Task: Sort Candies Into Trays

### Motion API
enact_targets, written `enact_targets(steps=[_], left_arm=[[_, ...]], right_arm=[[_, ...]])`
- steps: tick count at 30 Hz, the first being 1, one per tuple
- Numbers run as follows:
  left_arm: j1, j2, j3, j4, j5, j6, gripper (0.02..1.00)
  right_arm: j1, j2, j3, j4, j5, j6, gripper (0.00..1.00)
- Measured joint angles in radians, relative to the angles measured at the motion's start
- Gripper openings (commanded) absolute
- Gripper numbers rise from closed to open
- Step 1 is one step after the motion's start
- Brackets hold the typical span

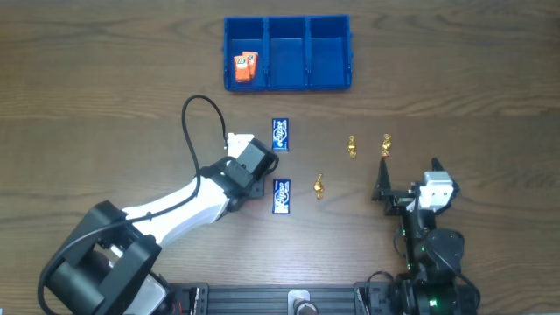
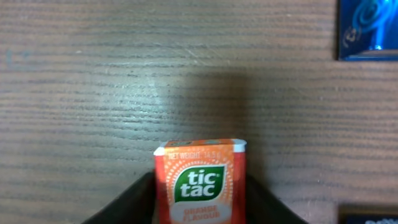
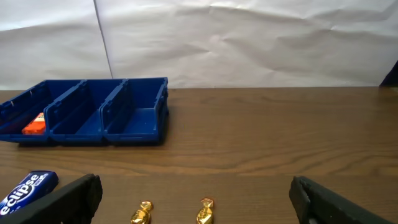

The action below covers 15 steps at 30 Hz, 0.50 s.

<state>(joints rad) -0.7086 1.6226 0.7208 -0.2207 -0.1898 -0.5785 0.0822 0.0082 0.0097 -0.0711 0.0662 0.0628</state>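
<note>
Orange plastic mint box with a white cap (image 2: 200, 180) sits closest, pinched by its narrow sides between the dark fingers of the left hand (image 2: 199, 208). It is held over the brown wood-grain worktop (image 2: 93, 93), with its printed face showing. From above, that hand is beside two flat blue packets (image 1: 280, 134), roughly between them.

The box looks light and rigid, so it should take a firm squeeze without crushing. Its glossy shell is probably slippery, and the loose contents may shift. A grip across the middle of the sides seems safest.

Farther up the worktop, the blue three-compartment plastic tray (image 1: 289, 86) holds matching orange boxes (image 1: 245, 67) in its left-end bin, the likely destination.

The right hand (image 3: 194, 183) is spread wide and holds nothing, near small gold foil-wrapped candies (image 1: 351, 145).
</note>
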Motion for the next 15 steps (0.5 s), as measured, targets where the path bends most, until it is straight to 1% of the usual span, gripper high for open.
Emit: enact_targets(steps=[3, 6, 8, 11, 13, 15], left_arm=[[0.000, 0.001, 0.001, 0.006, 0.000, 0.000, 0.305], [0.000, 0.003, 0.013, -0.013, 0.004, 0.000, 0.297], [0.000, 0.006, 0.044, -0.071, 0.004, -0.002, 0.297], [0.000, 0.004, 0.143, -0.203, -0.008, -0.002, 0.286], [0.005, 0.004, 0.294, -0.329, -0.047, -0.002, 0.286], [0.023, 0.003, 0.440, -0.387, -0.076, 0.007, 0.288]], right_arm=[[0.000, 0.000, 0.000, 0.000, 0.000, 0.000, 0.998], [0.000, 0.000, 0.000, 0.000, 0.000, 0.000, 0.998], [0.000, 0.000, 0.000, 0.000, 0.000, 0.000, 0.998], [0.000, 0.000, 0.000, 0.000, 0.000, 0.000, 0.998], [0.000, 0.000, 0.000, 0.000, 0.000, 0.000, 0.998], [0.000, 0.000, 0.000, 0.001, 0.000, 0.000, 0.998]])
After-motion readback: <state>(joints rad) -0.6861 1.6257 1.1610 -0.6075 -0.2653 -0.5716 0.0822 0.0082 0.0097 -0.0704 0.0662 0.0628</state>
